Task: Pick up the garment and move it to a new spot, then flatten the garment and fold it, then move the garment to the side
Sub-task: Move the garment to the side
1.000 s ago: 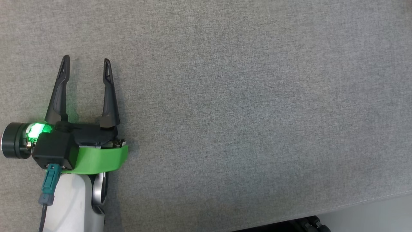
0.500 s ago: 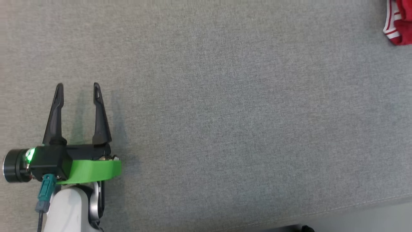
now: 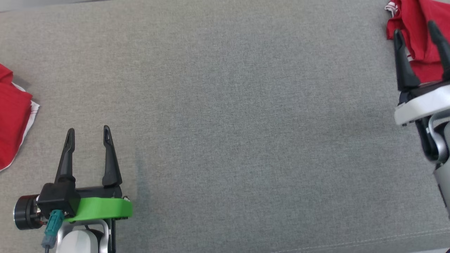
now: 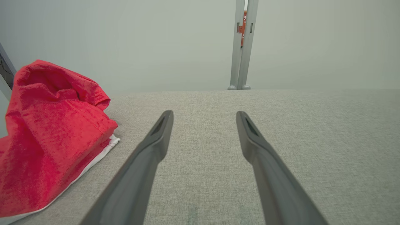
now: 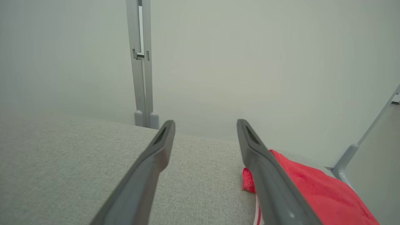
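A crumpled red garment (image 3: 411,14) with white stripes lies at the table's far right corner. My right gripper (image 3: 414,27) hangs open just before it, fingertips over its near edge; in the right wrist view the red garment (image 5: 312,187) lies partly behind the right finger (image 5: 265,175) of this gripper (image 5: 204,122). Another red garment (image 3: 10,130) with white trim lies at the left edge. My left gripper (image 3: 88,129) is open, to that one's right and clear of it. In the left wrist view this piled red garment (image 4: 47,125) sits left of the empty gripper (image 4: 204,114).
The table has a grey fabric top (image 3: 228,123), its front seam running along the bottom right. Past the far edge stand upright metal posts (image 4: 243,47) (image 5: 140,62) before a pale wall. A slanted grey strut (image 5: 359,147) stands by the right corner.
The head camera has swung, bringing both red garments and the right gripper into the picture. The left gripper now sits lower in the picture. Both grippers stay open.
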Tool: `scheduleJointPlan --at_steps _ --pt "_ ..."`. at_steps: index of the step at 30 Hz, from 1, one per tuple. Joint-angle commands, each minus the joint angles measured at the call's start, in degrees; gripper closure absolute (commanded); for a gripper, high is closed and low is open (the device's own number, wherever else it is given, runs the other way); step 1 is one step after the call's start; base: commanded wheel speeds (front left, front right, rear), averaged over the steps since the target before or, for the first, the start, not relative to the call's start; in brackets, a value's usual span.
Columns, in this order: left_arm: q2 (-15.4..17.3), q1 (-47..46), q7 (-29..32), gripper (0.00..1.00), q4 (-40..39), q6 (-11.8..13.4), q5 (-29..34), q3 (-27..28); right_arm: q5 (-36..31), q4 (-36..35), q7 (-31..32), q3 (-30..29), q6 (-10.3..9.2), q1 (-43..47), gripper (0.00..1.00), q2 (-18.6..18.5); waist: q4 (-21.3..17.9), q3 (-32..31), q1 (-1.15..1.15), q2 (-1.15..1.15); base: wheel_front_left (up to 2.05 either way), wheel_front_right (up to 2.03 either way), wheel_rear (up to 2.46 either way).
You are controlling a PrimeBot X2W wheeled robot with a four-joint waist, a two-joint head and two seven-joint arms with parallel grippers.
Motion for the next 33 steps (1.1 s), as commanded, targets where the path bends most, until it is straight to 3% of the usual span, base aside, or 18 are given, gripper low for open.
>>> scheduleJointPlan --at_steps 1,14,22,33 --pt "-0.3 1.3 0.0 0.0 0.7 -0.4 -0.5 0.2 -0.9 -1.7 -0.2 -0.9 -0.11 4.6 0.0 1.9 2.0 -4.0 0.0 0.0 0.0 0.0 0.0" --pt "-0.7 4.7 0.0 0.0 3.5 -1.5 -0.6 1.5 -1.5 -9.4 -0.2 -4.7 -0.11 22.4 0.0 11.3 2.7 -10.1 0.0 0.0 0.0 0.0 0.0" --pt "-0.9 6.5 0.0 0.0 5.2 -2.2 -0.9 1.5 -2.5 -10.6 -0.2 -6.9 -0.1 29.3 0.0 16.1 3.0 -13.7 0.0 0.0 0.0 0.0 0.0" --pt "-1.0 9.0 0.0 0.0 6.4 -3.1 -0.9 2.3 -5.5 -11.2 -0.2 -6.8 -0.1 34.6 0.0 19.6 3.3 -17.9 0.0 0.0 0.0 0.0 0.0"
